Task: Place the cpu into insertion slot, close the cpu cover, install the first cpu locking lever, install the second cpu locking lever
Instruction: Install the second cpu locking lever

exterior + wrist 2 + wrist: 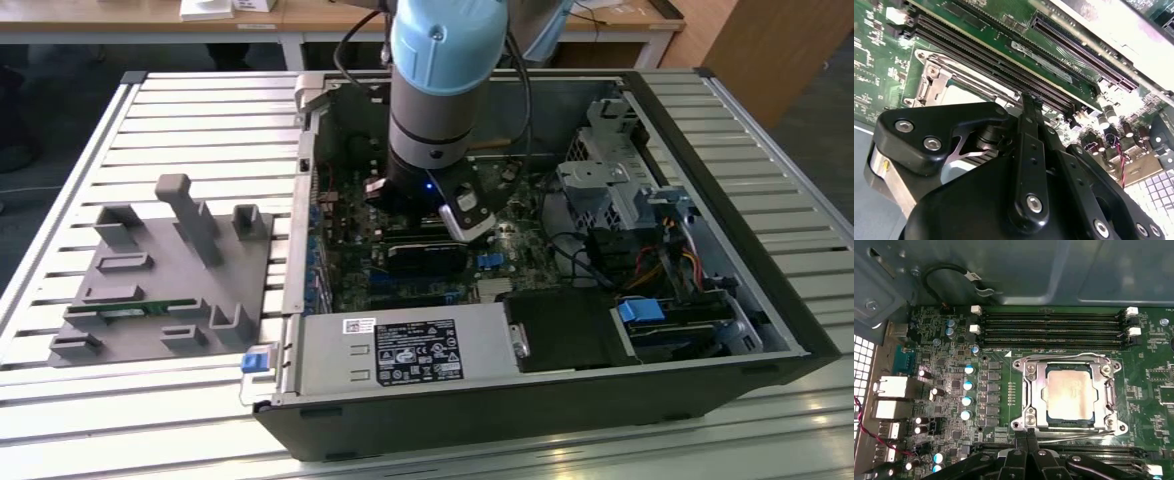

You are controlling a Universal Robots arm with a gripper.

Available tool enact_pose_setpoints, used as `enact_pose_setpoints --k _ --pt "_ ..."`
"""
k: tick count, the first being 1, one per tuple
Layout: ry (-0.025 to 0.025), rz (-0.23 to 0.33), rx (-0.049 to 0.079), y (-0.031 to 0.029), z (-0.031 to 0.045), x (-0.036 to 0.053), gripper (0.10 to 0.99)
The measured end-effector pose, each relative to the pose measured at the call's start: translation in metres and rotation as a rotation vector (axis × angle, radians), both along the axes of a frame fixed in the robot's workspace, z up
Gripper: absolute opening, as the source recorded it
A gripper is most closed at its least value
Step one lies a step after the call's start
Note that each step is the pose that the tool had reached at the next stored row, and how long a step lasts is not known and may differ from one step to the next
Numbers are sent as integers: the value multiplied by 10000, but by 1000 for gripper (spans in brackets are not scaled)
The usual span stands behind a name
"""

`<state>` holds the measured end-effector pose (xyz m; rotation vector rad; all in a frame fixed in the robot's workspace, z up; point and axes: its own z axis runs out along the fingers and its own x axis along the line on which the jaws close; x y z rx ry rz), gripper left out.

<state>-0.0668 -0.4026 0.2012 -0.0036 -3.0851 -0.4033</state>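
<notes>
In the first wrist view the silver cpu (1070, 392) lies flat in the insertion slot (1026, 371) on the green board. The cpu cover (1040, 390) is folded down around it, and the chip shows through its window. One wire locking lever (1064, 356) runs along the slot's side by the memory slots, and another (1079, 439) runs along the opposite side. My gripper (1027, 439) is shut, with its fingertips pressed together at the slot's edge by that second lever's end. The second wrist view shows my black gripper in front of the cover (936, 80). In the exterior view my gripper (461, 215) is down inside the computer case (747, 300).
Long black memory slots (1054, 325) run beside the socket, with capacitors (968, 385) and a black cable (954, 275) nearby. The case holds a power supply (400, 350) and drive bays (627, 180). A grey parts fixture (160, 270) sits on the slatted table at the exterior view's left.
</notes>
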Motion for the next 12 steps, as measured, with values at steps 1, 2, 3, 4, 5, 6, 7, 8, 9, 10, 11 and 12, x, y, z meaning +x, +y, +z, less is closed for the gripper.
enact_pose_setpoints --k 1,2,3,4,5,6,7,8,9,10,11,12 --pt "-1 0 16 -1 -13 -4 118" --pt "-2 2 37 -1 -23 -6 118" --pt "-1 3 64 -1 -30 -9 118" --pt "-1 2 99 -1 -35 -10 118" --pt "-2 0 148 -1 -41 -12 118" --pt "-2 0 200 -1 -46 -13 118" --pt "-2 -1 246 -1 -51 -13 118" --pt "-2 0 283 -1 -57 -14 118" --pt "-3 0 314 0 -64 -14 118" --pt "-2 1 343 0 -70 -14 118" --pt "-3 0 374 0 -77 -15 118" --pt "-2 0 399 0 -82 -15 118"
